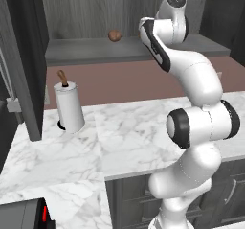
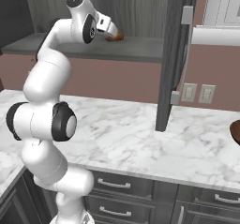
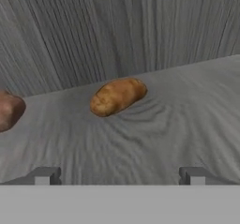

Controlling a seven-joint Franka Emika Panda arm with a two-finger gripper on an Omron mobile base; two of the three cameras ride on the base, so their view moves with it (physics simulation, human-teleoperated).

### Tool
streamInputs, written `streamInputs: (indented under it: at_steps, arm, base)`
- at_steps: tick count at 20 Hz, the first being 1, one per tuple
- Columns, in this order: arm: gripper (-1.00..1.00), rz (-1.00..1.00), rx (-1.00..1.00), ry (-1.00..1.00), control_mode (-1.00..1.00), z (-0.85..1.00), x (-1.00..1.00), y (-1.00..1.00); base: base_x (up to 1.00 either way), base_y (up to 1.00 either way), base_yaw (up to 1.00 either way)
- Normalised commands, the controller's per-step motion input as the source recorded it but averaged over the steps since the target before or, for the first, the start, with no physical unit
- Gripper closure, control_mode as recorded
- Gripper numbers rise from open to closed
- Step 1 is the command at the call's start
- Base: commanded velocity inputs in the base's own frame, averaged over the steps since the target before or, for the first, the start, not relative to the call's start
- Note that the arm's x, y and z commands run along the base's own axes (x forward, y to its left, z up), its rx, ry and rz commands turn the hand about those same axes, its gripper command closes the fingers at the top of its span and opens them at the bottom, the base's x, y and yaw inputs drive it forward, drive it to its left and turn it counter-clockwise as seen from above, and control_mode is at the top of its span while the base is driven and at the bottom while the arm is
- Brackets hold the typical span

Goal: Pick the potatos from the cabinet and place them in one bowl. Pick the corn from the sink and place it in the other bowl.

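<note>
A: On the cabinet shelf (image 3: 187,124), toward its back wall: oblong potato (image 3: 118,96), lying on its side, slightly skewed to the shelf's front edge. Rounder potato (image 3: 9,109) off to one side of it, apart, partly cut off at the hand view's edge.

B: Claw status?

A: Gripper (image 3: 119,175) spread fully wide, nothing between the fingertips (image 3: 44,176). Short of the oblong potato, no contact.

B: Recommended approach for the pick?

A: Advance along the shelf, keeping the oblong potato centred between the fingertips. Straddle across its short width, not end to end. Stay low enough to catch the widest part, yet clear of the shelf surface. Close only once both fingers flank the middle. Probably prone to rolling if nudged on one end.

B: Arm pose?

A: Raised high and reaching forward into the open cabinet (image 2: 140,17), above the marble counter (image 2: 154,143), wrist bent so the hand points roughly level at the back wall.

B: Destination?

A: Dark brown bowl (image 2: 236,131), at the counter's right edge in the right base view, well apart from the shelf.
</note>
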Motion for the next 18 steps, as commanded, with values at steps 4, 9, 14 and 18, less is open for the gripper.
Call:
streamInputs:
  at_steps: [4, 9, 14, 18]
  arm:
    - [-1.00, 0.00, 0.00, 0.00, -1.00, -0.12, 0.32, 0.00]
    - [-1.00, 0.00, 0.00, 0.00, -1.00, -0.21, 0.23, 0.00]
    - [-1.00, 0.00, 0.00, 0.00, -1.00, -0.10, 0.24, 0.00]
    - [-1.00, 0.00, 0.00, 0.00, -1.00, 0.00, 0.31, 0.00]
  base:
    - [0.00, 0.00, 0.00]
    - [0.00, 0.00, 0.00]
    - [0.00, 0.00, 0.00]
    - [0.00, 0.00, 0.00]
